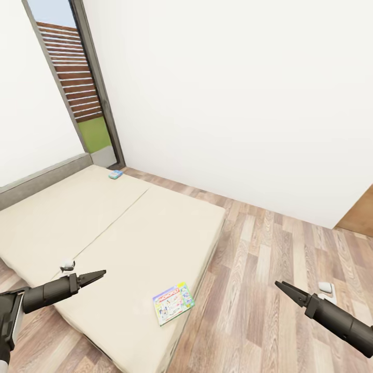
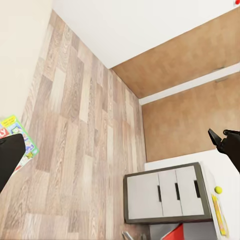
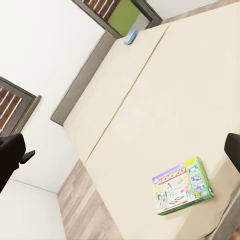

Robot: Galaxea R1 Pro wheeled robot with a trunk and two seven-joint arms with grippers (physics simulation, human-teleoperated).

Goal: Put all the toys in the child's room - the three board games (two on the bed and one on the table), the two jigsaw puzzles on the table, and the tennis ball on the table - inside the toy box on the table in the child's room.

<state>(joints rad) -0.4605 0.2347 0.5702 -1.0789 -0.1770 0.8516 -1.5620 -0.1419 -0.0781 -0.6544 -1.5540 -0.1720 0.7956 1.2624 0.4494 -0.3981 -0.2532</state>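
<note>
A white and green Monopoly board game point(image 1: 173, 303) lies flat near the foot corner of the bed point(image 1: 103, 223), also seen in the right wrist view point(image 3: 182, 185). A smaller blue board game point(image 1: 115, 174) rests at the bed's far corner by the headboard. My left gripper point(image 1: 101, 275) hovers open over the mattress, left of the Monopoly box. My right gripper point(image 1: 281, 285) hangs open over the wooden floor, right of the bed. The left wrist view shows the table point(image 2: 227, 172) with the tennis ball point(image 2: 218, 189) on it. The toy box is out of view.
A tall glazed door point(image 1: 77, 83) stands behind the headboard and a white wall runs along the far side. Wooden floor point(image 1: 269, 259) lies between bed and wall. White drawer fronts point(image 2: 165, 192) and a red chair point(image 2: 172, 233) sit by the table.
</note>
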